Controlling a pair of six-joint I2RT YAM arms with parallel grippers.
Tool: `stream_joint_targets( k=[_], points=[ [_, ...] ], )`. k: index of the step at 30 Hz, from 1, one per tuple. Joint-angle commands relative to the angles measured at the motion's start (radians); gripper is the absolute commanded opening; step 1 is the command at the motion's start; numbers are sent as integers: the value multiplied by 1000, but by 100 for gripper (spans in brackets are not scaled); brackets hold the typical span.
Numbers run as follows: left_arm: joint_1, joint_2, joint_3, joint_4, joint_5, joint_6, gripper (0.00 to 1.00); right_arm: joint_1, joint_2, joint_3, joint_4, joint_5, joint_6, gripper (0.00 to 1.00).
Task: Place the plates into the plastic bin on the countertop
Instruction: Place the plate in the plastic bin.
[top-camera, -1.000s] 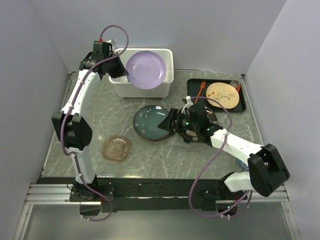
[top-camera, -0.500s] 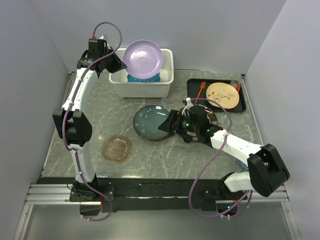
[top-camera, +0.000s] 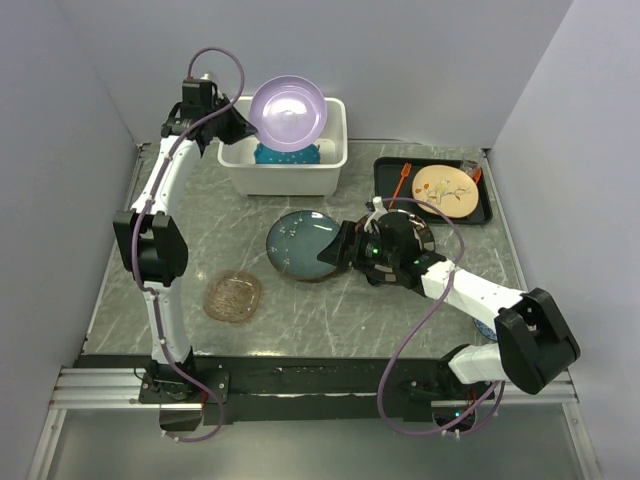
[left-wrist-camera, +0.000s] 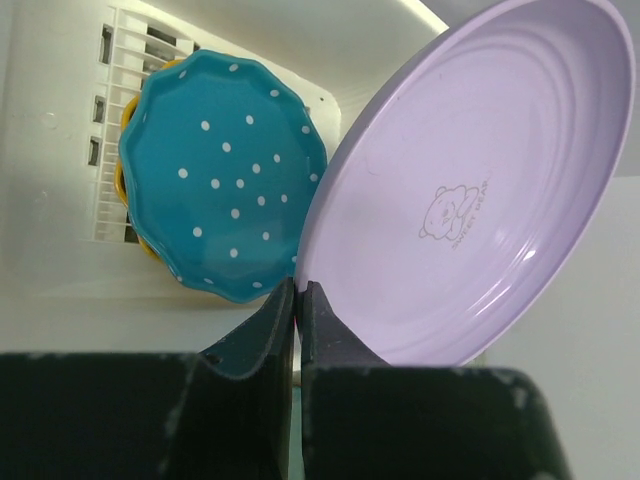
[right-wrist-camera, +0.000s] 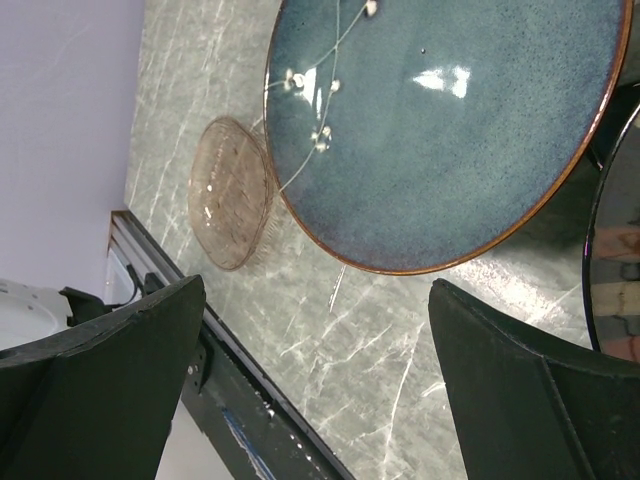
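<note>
Plate (left-wrist-camera: 470, 190) pinched in left claw (left-wrist-camera: 298, 292).

A black tray (top-camera: 481, 206) sits at the far right of the grey-green marbled countertop (top-camera: 190, 240), close to the right wall. A tan plate (top-camera: 444, 189) with a sprig pattern lies flat in it. An orange fork (top-camera: 402, 178) lies beside the plate at the tray's left end, and a small orange item (top-camera: 474, 172), too small to identify, is at its far right corner
</note>
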Motion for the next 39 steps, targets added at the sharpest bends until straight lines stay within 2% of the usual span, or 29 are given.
stream_joint_targets(
  k=[1,7,22,39],
  points=[
    [7,13,47,74,-7,-27,1,3,-42,-16,37,19,-2,100],
    [7,10,-13,132,-42,-33,1,3,-39,-29,52,5,7,100],
    [12,113,77,101,-133,4,1,5,-43,-49,61,-1,12,100],
    [10,213,99,100,-110,21,1,6,-40,-52,61,-8,16,100]
  ],
)
